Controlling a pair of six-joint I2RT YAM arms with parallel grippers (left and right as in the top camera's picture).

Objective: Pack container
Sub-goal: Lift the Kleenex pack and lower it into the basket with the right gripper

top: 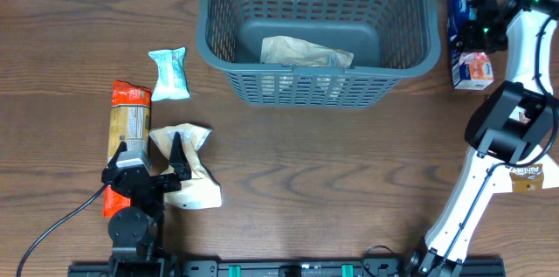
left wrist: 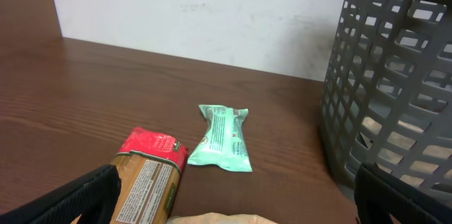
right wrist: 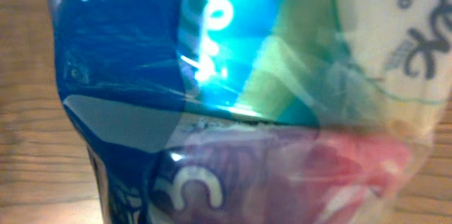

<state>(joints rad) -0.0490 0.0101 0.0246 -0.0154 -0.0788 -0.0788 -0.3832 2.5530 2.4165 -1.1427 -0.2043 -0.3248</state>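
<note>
Locate the container (top: 319,85) at the far side of the worktop (top: 349,181), ahead and to the right of the left hand (top: 153,159) and just to the left of the right hand (top: 476,28). Note one crumpled pale packet (top: 306,52) already lying on its solid bottom. Read the left hand as spread wide, fingers well apart, held well above a cream packet (top: 194,185) and gripping nothing. Find a long red-ended packet (top: 129,124) at the left side of this hand and a small teal packet (top: 169,73) farther ahead, both flat on the worktop and apart from the container, evidently staged as items not yet packed. Find the right hand against a blue packet (top: 461,15) just outside the container's side wall. In the right wrist view, expect only printed film filling the frame, close enough to hide the fingers. Treat the closure of this hand as undetermined: cannot tell whether clamped on the film or merely held against it. Judge the nearness to the rim as favouring a short lift-and-drop transfer. Allow for thin film crumpling and slipping under grip.
</note>
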